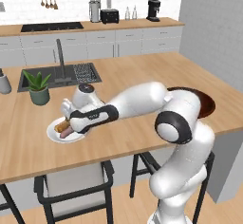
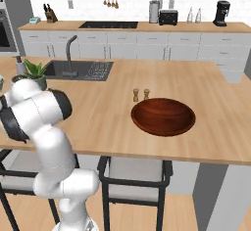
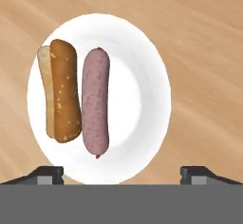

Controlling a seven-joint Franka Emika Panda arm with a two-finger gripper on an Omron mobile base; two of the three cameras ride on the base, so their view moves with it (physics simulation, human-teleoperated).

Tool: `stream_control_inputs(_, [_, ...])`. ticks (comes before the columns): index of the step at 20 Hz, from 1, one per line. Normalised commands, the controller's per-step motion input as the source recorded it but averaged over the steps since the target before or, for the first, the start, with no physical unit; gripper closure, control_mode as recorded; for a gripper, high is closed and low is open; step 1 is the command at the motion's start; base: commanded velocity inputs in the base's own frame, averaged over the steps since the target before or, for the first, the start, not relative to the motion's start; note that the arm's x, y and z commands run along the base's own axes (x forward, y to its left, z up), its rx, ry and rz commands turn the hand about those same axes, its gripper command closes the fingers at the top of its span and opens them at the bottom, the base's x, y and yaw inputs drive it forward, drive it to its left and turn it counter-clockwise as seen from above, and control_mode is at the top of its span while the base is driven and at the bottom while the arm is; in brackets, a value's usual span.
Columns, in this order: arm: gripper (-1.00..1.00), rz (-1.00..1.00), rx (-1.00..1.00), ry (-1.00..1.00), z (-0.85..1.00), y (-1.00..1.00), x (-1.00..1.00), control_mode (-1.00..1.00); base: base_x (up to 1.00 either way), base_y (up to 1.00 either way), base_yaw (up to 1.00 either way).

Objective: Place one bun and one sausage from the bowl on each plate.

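A: Gripper?
B: Spread wide, tips at the far left and right of the hand view, nothing between them. Hung above the white plate, camera pointed down at it.

A: On the plate?
B: Bun and sausage, laid side by side, lengthwise, touching or nearly so. Bun nearer the rim, sausage nearer the middle. Rest of plate bare.

A: Same plate from the left base view?
B: Yes, white plate on the wooden island counter, mostly under the hand. Bun and pink sausage peeked out at the hand's left.

A: Bowl?
B: Reddish-brown bowl on the island counter, well apart from the plate, toward the arm's right. Looked empty inside from the right base view. Partly hidden behind the arm in the left base view, rim visible.

A: Anything else?
B: Two small shakers just behind the bowl. Potted plant near the sink. Second plate: couldn't locate.
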Motion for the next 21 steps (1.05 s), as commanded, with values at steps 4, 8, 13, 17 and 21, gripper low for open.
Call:
stream_control_inputs(4, [-1.0, -0.09, 0.44, -0.19, 1.0, -1.0, -1.0, -1.0, 0.0, 0.0, 0.0])
stream_control_inputs(8, [-1.0, -0.12, 0.47, -0.31, 1.0, -0.99, -0.94, -1.0, 0.0, 0.0, 0.0])
stream_control_inputs(13, [-1.0, -0.13, 0.35, -0.52, 1.0, -0.75, -0.9, -1.0, 0.0, 0.0, 0.0])
stream_control_inputs(17, [-1.0, -0.08, 0.24, -0.47, 0.67, -0.5, -0.58, -1.0, 0.0, 0.0, 0.0])
stream_control_inputs(21, [-1.0, 0.05, -0.01, -0.21, 0.1, -0.01, -0.22, -1.0, 0.0, 0.0, 0.0])
